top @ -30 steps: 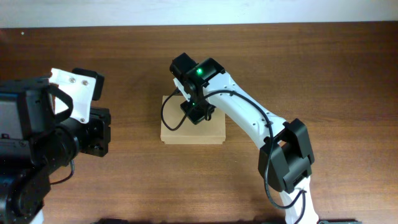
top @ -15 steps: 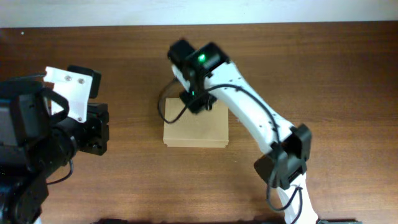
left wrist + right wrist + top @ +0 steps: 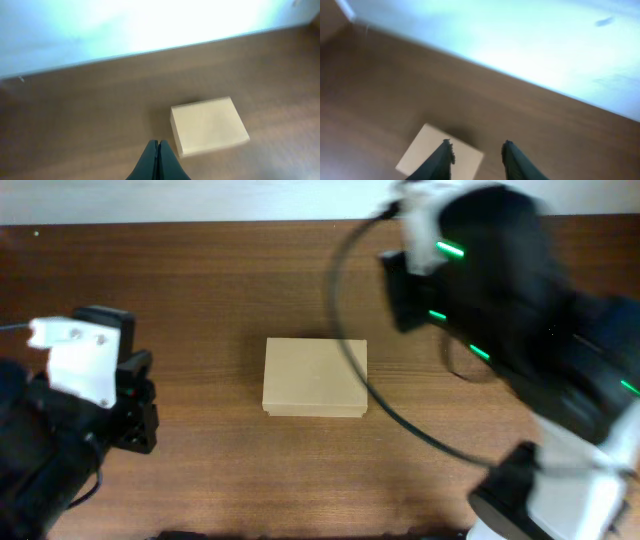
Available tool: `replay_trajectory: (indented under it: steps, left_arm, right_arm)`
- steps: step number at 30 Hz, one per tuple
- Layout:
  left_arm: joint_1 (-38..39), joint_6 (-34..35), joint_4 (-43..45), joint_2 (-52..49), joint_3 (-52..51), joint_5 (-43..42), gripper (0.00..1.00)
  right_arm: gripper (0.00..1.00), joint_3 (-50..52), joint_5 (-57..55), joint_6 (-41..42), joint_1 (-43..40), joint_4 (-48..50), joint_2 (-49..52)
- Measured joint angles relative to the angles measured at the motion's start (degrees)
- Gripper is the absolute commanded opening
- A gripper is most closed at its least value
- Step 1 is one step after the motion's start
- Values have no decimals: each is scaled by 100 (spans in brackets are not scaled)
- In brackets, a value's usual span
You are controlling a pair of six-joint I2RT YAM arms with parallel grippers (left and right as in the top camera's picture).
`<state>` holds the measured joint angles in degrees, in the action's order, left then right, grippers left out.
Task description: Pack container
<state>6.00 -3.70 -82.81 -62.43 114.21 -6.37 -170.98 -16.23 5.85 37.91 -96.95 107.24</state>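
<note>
Container (image 3: 207, 125) ahead and right of clenched left gripper (image 3: 157, 150). Beyond parted, empty right gripper (image 3: 477, 152), partly behind one finger; untouched.

Right gripper (image 3: 477, 145) has left the container (image 3: 315, 377) far edge, now raised high to its right and blurred, jaws parted with nothing between, container top fully uncovered, left arm (image 3: 75, 380) pulled slightly further from the container's left side.

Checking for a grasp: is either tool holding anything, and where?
Nothing held: left tool shut empty, right tool open, clear of the box.
</note>
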Motion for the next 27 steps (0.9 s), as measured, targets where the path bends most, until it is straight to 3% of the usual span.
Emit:
replay_trajectory:
  steps: [9, 14, 20, 27]
  left_arm:
    - [787, 2, 332, 802, 2, 999, 2]
    - [857, 28, 332, 1292, 2, 1718, 2]
    - [863, 212, 164, 1917, 17, 2802, 2]
    - [861, 656, -247, 2260, 33, 3860, 2]
  right_arm:
    - [40, -4, -1165, 175, 0, -2, -1464]
    - [40, 208, -1578, 210, 0, -2, -2146]
    - [38, 1067, -2111, 302, 0, 0, -3222]
    - [35, 2949, -2712, 809, -2, 4, -4562]
